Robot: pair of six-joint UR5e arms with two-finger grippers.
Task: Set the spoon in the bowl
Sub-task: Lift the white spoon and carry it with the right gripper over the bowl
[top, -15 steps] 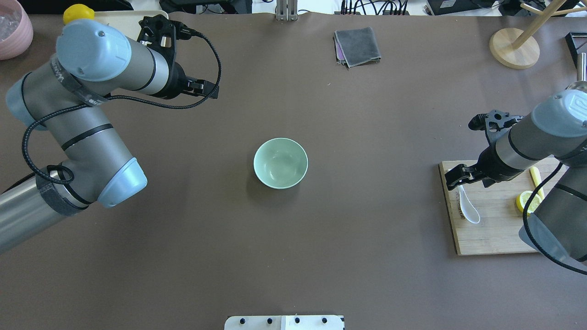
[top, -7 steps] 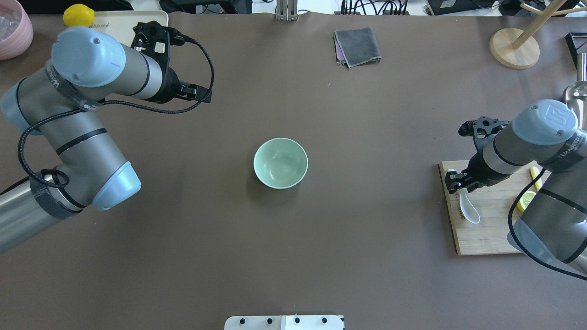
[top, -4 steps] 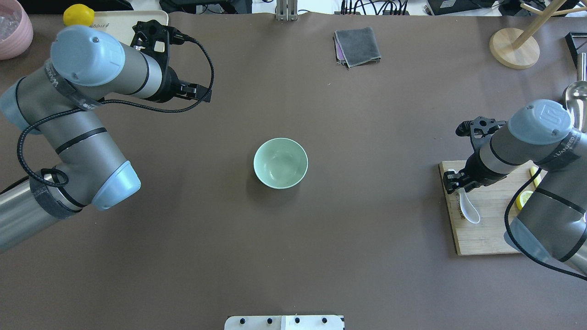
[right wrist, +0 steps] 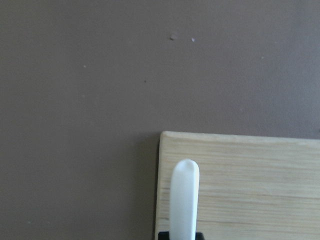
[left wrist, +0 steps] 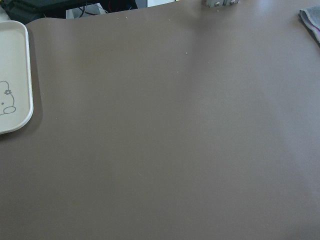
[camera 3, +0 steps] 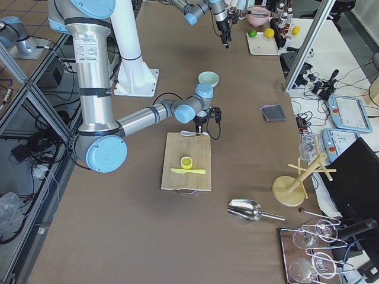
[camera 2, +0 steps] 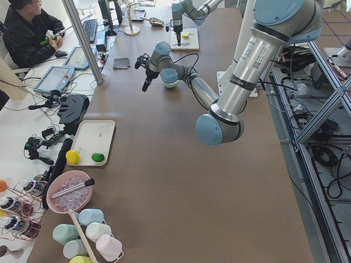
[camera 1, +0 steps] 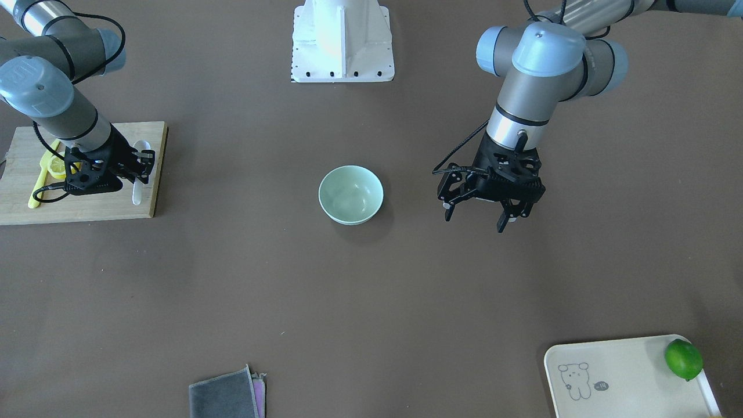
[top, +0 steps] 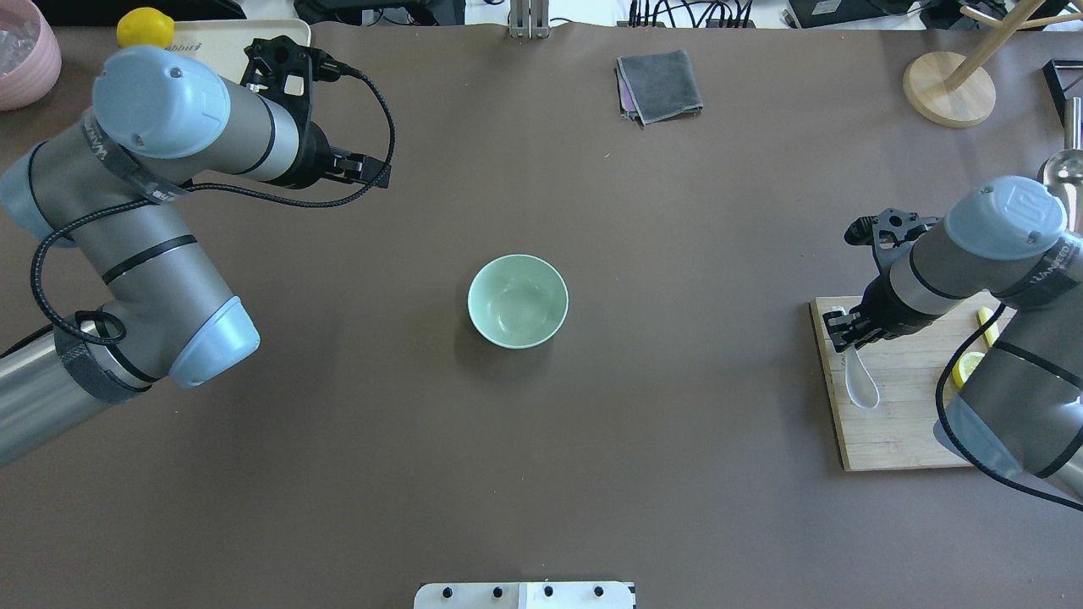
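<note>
- right end effector [top: 843, 330]: pointing down, jaws closed onto the handle of the small glossy white soup spoon [top: 863, 387]. Wrist view shows the handle tip poking out past the fingers, so the grip sits mid-handle, probably to leave the scoop end free.
- spoon lies along the edge of the pale wooden cutting board [top: 897, 431] that is nearest the bowl. Can't tell if it's off the wood yet.
- lemon slice [camera 1: 57, 167] and yellow plastic knife [camera 1: 35, 197] sit on the board's other side, apart from the grasp.
- round pale mint-green bowl [top: 517, 301]: upright, empty, mid brown tabletop [top: 677, 254], well apart from the board, so lift and carry remain.
- left end effector [camera 1: 475, 216]: jaws wide open, empty, hovering on its own side of the bowl, likely parked out of the way.
</note>
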